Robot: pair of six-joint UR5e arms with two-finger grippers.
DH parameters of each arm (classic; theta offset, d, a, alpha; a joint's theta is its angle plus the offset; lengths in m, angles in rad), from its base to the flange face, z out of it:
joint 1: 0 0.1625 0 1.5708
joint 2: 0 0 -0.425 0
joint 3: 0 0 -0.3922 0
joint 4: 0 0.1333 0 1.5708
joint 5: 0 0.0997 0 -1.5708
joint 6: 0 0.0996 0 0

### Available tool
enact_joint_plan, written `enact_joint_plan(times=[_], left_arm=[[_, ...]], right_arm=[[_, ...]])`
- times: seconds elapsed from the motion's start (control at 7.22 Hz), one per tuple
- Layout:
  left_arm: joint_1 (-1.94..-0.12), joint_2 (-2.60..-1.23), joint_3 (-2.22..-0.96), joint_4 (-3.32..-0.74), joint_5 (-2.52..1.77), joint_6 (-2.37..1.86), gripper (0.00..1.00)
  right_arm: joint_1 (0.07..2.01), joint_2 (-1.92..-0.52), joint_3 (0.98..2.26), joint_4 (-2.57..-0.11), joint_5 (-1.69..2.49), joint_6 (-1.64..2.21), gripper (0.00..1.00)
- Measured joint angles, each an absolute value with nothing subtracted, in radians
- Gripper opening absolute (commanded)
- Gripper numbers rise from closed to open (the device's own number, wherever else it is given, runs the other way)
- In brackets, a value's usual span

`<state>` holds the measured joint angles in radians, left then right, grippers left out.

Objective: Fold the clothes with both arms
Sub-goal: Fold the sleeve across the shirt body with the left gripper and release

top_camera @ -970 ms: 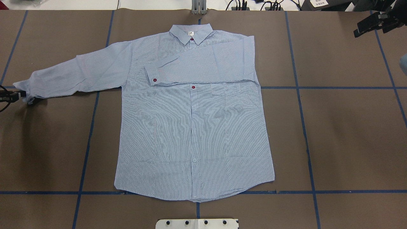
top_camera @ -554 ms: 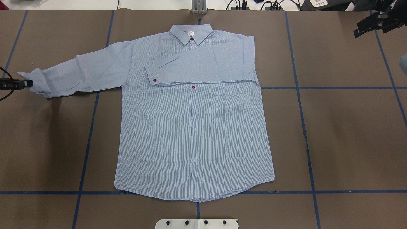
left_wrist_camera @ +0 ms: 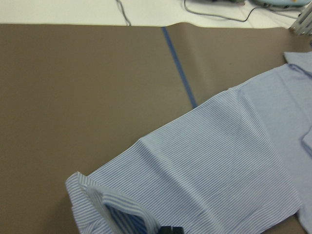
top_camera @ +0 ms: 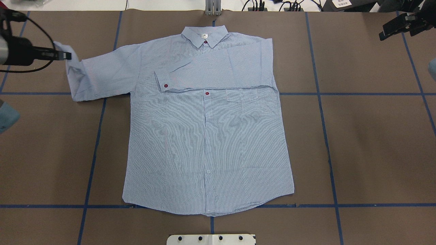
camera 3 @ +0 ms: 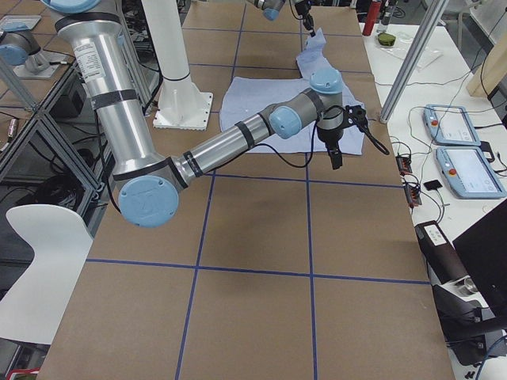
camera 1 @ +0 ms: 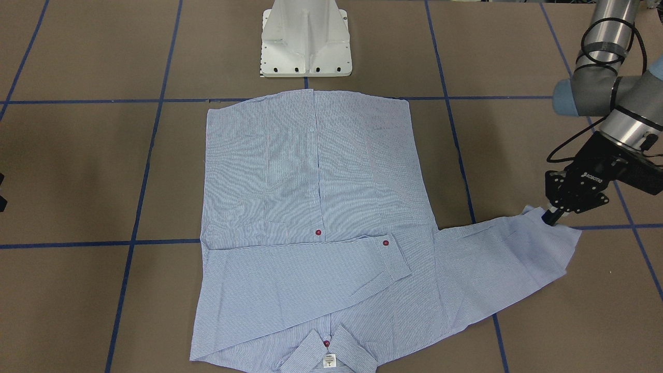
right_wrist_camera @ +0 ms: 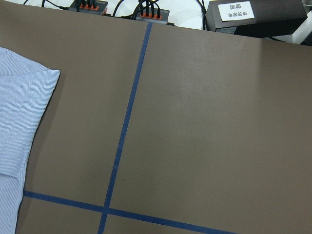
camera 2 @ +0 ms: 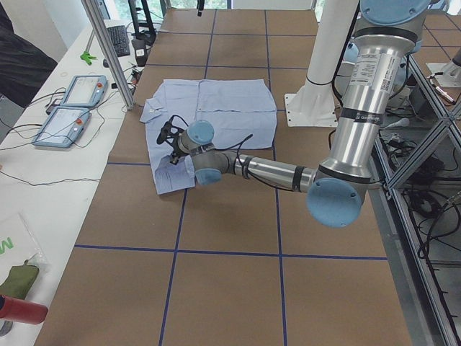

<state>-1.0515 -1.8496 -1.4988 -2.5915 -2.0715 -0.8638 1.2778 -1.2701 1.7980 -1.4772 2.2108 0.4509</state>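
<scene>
Shirt (top_camera: pixel 207 136) lies flat, front up, at ctr of the bench (top_camera: pixel 368 143). Collar (top_camera: pixel 204 35) is twd the far edge. Hem is twd the robot-side edge, along a blue tape line (top_camera: pixel 374 205) and near the white pedestal base (camera 1: pixel 305 46). Right sleeve (top_camera: pixel 224 69) is folded flat across the chest, and its cuff w/ a dark red button (top_camera: pixel 166 85) ends on the left half of the shirt front. Chest pocket (top_camera: pixel 242 96) shows just below that sleeve's lower edge.

Left sleeve (top_camera: pixel 102 73) points twd the bench's left end. Left end effector (top_camera: pixel 66 55) is pinched narrow on that sleeve's cuff (camera 1: pixel 567 235), fingers clamped on the cloth. The cuff end is raised off the bench, so the outer part of the sleeve bends up and partly doubles over itself. The part by the shoulder lies flat. Left wrist view: cuff bunched at the bottom edge, striped sleeve running off to the right over brown surface.

Right end effector (top_camera: pixel 398 26) hangs above the bench near the far right corner, well apart from the shirt, fingers pointing down. Its fingers are wide open. Right wrist view shows brown bench, crossing tape lines and an edge of the shirt at left.
</scene>
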Motion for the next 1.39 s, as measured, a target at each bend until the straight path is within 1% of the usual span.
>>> enact_joint_plan(times=[0.28, 0.69, 0.83, 1.11, 1.25, 1.39], left_arm=[[-0.95, -2.058, -1.5, -2.37, -2.038, -0.888, 0.0], [-0.779, -2.31, -1.483, -2.21, -1.942, -1.061, 0.0], [-0.746, -2.375, -1.462, -2.177, -1.918, -1.094, 0.0], [-0.694, -2.429, -1.424, -2.156, -1.855, -1.111, 0.0], [-0.664, -2.436, -1.412, -2.155, -1.815, -1.112, 0.24], [-0.63, -2.448, -1.399, -2.155, -1.774, -1.118, 0.99]], right_arm=[[1.278, -1.27, 1.797, -1.477, 2.212, 0.451, 1.0], [1.278, -1.27, 1.795, -1.477, 2.217, 0.451, 1.0], [1.278, -1.27, 1.795, -1.477, 2.217, 0.451, 1.0], [1.278, -1.27, 1.795, -1.477, 2.218, 0.451, 1.0], [1.278, -1.27, 1.795, -1.477, 2.218, 0.451, 1.0], [1.278, -1.27, 1.795, -1.477, 2.218, 0.451, 1.0]])
